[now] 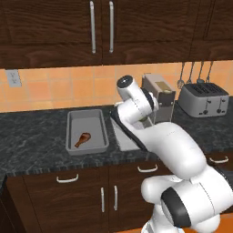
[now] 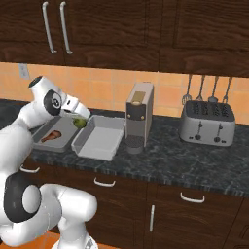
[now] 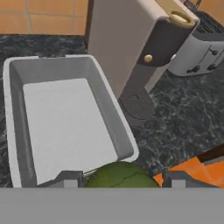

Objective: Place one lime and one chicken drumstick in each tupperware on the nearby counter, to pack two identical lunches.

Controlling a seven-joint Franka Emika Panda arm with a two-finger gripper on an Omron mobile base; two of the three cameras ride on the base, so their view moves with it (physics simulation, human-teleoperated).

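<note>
The gripper [image 3: 118, 181] is pinching a lime [image 3: 120, 178] between its fingertips [image 3: 65, 179], hovering just over the near rim of the empty tupperware [image 3: 65, 127] beside the coffee machine [image 2: 138, 116], probably to drop it in. The farther tupperware [image 1: 86, 131] is holding a chicken drumstick [image 1: 83, 139].

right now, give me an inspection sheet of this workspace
surface: counter, black-and-grey marbled stone
job's things: left tupperware holds one chicken drumstick; right tupperware holds nothing yet; lime above its left rim
clutter: coffee machine beside the right tupperware, toaster further right
grippers: gripper shut on the lime
cables: nothing seen
surroundings: dark wooden cabinets, orange tiled wall, hanging utensils, wall outlet
</note>
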